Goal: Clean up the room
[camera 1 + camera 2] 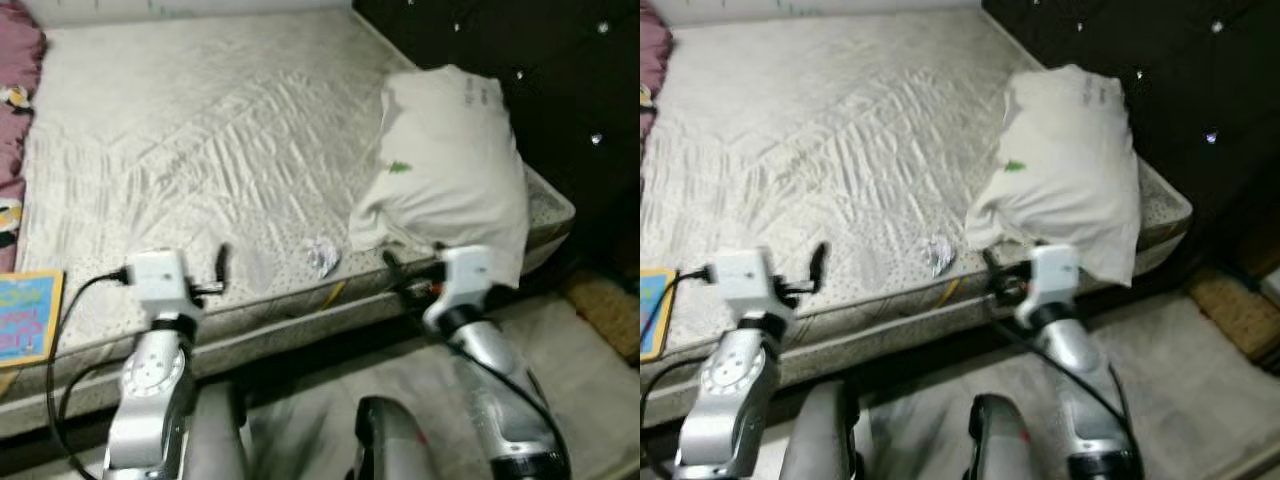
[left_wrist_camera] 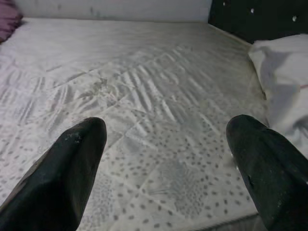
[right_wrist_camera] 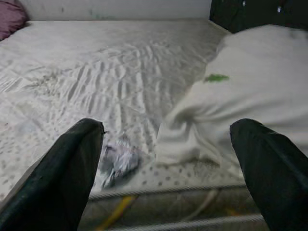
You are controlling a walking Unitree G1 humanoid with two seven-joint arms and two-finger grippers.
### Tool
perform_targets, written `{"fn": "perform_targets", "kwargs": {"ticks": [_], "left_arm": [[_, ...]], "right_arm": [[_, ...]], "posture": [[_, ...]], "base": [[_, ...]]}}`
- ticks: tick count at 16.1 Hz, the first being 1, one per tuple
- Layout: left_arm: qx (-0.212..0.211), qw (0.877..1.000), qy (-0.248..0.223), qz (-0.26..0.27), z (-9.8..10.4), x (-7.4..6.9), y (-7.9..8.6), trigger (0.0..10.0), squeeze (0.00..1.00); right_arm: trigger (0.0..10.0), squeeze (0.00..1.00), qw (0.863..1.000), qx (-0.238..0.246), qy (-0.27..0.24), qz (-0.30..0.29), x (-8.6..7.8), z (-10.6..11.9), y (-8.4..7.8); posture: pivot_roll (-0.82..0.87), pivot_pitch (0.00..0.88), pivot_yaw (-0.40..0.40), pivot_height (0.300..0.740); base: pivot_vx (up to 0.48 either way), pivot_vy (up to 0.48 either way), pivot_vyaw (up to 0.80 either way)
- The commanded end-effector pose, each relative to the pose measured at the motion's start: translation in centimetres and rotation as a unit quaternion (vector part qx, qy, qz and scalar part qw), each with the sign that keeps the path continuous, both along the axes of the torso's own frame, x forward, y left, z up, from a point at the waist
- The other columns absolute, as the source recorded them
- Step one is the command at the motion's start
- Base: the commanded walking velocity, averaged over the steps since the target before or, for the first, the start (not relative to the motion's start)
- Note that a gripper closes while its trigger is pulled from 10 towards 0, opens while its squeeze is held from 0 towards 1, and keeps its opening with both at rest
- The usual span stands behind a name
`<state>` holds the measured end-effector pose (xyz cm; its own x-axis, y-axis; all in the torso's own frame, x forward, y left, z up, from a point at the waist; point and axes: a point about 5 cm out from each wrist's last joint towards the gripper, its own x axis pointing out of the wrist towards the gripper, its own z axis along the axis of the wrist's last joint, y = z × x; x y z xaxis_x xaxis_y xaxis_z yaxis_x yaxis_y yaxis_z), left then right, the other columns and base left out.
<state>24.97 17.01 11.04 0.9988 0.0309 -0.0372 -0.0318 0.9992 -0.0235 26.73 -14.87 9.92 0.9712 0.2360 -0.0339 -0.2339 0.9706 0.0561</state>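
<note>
While the robot is standing at the side of the bed, both of its silver arms are reaching out level toward the mattress (image 1: 200, 130), which is lying bare, its pale quilted cover creased across the middle. The left gripper (image 2: 163, 159) is hovering just above the near edge of the mattress with its two black fingers (image 2: 62, 173) spread wide, and it is gripping nothing. The right gripper (image 3: 166, 163) is hanging at the same near edge, further toward the headboard (image 1: 560, 70); its fingers (image 3: 269, 168) are also standing wide apart and carrying nothing.

A small crumpled scrap of silvery paper (image 1: 322, 255) is lying on the mattress close to the edge, just in front of the right gripper and between its fingers as the wrist camera is looking along them, though not touching them. Just beside the scrap, a white pillow (image 1: 450, 160) with a small green mark is slumping against the dark, studded headboard, one corner drooping down toward the mattress edge near the right gripper.

Over on the far left, a pinkish-purple blanket (image 1: 15, 70) is bunching along the mattress side, and a bright blue and yellow book (image 1: 28, 315) is resting at the near left corner. A pale marble floor is showing below the right arm.
</note>
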Motion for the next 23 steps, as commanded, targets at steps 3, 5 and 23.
{"fn": "perform_targets", "kwargs": {"ticks": [3,5,23], "left_arm": [[0.004,1.000,0.000,0.013,0.2,-0.1,0.8,10.0,0.00],[0.005,1.000,0.002,0.013,0.1,-0.1,0.8,10.0,0.00],[0.020,0.995,0.055,0.075,0.3,-3.4,2.6,10.0,0.00]], "right_arm": [[10.0,0.00,1.000,0.009,-0.013,0.020,0.2,0.7,1.1],[10.0,0.00,0.999,-0.001,-0.016,0.028,0.2,0.7,1.2],[10.0,0.00,0.994,0.028,0.046,0.096,0.1,-1.1,3.9]], "posture": [[0.02,0.070,-0.079,0.604],[0.02,0.070,-0.079,0.604],[0.10,0.172,-0.070,0.554]], "base": [[0.295,0.000,0.00],[0.294,0.000,0.40],[0.072,0.000,0.04]]}}
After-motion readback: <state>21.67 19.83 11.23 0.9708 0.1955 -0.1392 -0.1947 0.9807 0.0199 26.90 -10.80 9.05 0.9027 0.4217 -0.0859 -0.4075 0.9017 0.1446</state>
